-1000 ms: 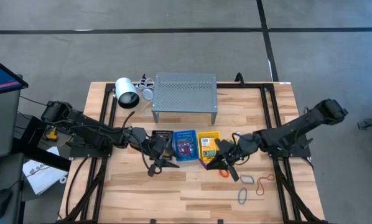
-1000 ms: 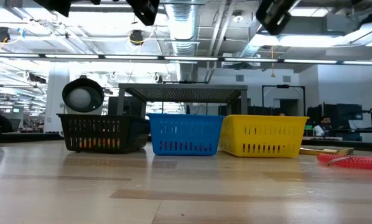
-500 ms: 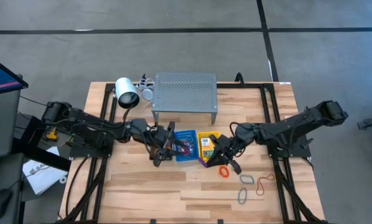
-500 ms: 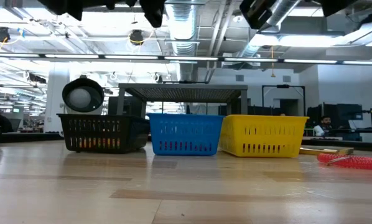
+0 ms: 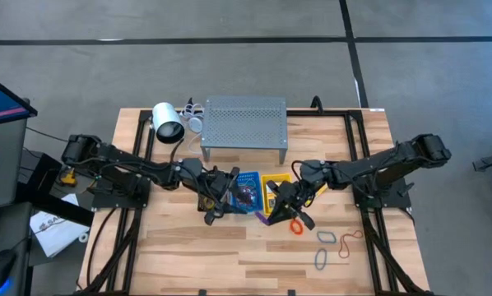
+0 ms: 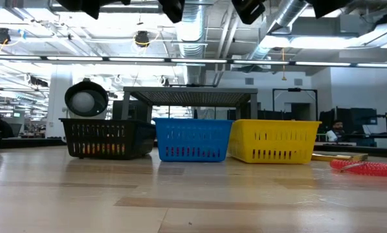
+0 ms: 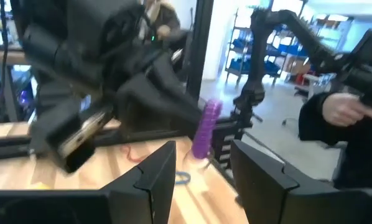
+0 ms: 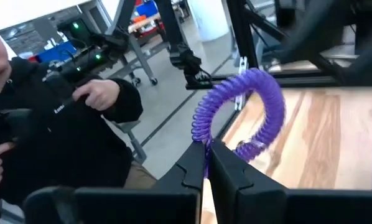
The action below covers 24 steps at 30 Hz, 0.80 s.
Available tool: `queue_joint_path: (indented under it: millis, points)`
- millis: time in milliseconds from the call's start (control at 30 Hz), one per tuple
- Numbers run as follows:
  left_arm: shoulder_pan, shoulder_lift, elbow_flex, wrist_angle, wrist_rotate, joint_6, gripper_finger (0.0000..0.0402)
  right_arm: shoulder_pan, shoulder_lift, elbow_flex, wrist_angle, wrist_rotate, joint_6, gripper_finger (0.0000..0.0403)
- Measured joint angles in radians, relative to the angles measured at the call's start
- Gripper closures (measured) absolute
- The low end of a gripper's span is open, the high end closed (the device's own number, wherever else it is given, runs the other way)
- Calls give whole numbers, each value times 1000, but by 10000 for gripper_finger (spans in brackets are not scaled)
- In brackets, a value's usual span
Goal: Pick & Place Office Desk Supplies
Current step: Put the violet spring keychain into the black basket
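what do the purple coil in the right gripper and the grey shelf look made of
Purple coil: looks like glossy, springy plastic, judging by its tight spiral turns and sheen; rubber can't be ruled out. It hangs from the shut right gripper. Grey shelf: probably matte painted metal, a thin sheet punched with small holes.

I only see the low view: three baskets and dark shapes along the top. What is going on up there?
Observer: The right arm's fingers are shut on a purple coiled band, over the yellow basket's front edge.
Operator: And the other arm?
Observer: The left arm's fingers are open and hold nothing, beside the blue basket.
Operator: Anything lying on the table?
Observer: Several loose bands lie on the wood in front of the baskets, toward the right arm's side.
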Motion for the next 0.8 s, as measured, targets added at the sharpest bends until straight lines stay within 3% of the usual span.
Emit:
queue_joint_path:
  millis: [800]
  points:
    - [-7,-1,1,8,-37,-10,252,-40,37,9,120,-54,0,395]
